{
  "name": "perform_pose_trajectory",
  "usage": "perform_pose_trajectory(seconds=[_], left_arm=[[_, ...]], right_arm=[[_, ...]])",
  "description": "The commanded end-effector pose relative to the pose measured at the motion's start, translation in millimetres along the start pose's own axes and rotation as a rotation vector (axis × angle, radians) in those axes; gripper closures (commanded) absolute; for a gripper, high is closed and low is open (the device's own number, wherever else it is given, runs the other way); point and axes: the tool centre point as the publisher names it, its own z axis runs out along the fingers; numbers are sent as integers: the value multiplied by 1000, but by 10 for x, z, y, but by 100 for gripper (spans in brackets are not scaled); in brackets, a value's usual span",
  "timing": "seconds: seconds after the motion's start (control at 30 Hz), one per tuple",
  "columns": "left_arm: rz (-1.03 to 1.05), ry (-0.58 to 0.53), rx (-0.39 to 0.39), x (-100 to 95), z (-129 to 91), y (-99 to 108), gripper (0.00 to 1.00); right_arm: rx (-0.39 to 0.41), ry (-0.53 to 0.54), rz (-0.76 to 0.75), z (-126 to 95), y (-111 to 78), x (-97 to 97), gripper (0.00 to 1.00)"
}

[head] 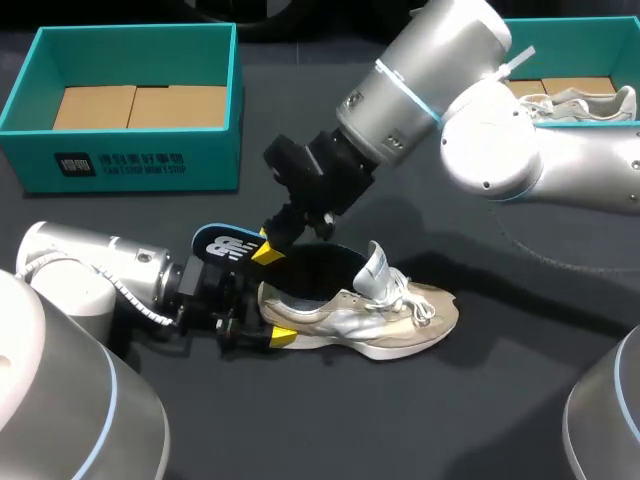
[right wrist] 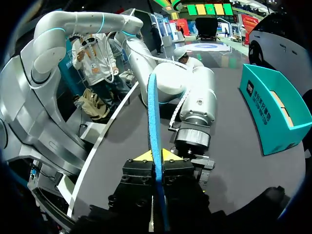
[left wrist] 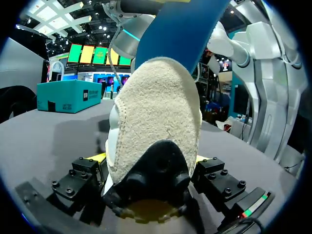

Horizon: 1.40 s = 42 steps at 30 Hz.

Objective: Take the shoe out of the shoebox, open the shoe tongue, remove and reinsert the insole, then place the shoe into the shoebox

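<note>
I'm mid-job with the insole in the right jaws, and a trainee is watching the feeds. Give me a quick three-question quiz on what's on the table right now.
1. True or false: the blue insole lies flat inside the beige shoe.
2. What do the left arm's jaws clamp? A) the shoe's heel B) its laces C) a shoebox rim
3. Fill in: a second shoe lies in the teal shoebox on the robot's ____ side; the other shoebox holds no shoe.

Key: 1 false, the right arm's jaws hold it raised at the heel. 2 A. 3 right.
</note>
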Motion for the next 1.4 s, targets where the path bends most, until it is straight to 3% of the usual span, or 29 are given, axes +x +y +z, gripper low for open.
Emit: perform_pose_trajectory(seconds=[0.03,0.27,0.33,0.53,0.63,1.07,1.17,1.33,1.4], left_arm=[[0,-1,1,-4,9,25,100],[0,-1,1,-4,9,25,100],[0,-1,1,-4,9,25,100],[0,-1,1,-4,9,25,100],[0,-1,1,-4,9,25,100],[0,-1,1,-4,9,25,100],[0,-1,1,-4,9,25,100],[0,-1,1,-4,9,25,100],[0,-1,1,-4,9,25,100]], right_arm=[[14,4,1,17,31,-29,100],[14,4,1,17,31,-29,100],[-26,-27,-14,-45,163,-20,100],[-211,-103,-43,-327,519,129,100],[-365,-93,-14,-525,591,265,100],[-378,-102,8,-517,625,258,100],[-414,-170,19,-728,727,354,100],[-458,-190,57,-1153,884,580,100],[-525,-209,69,-1302,903,698,100]])
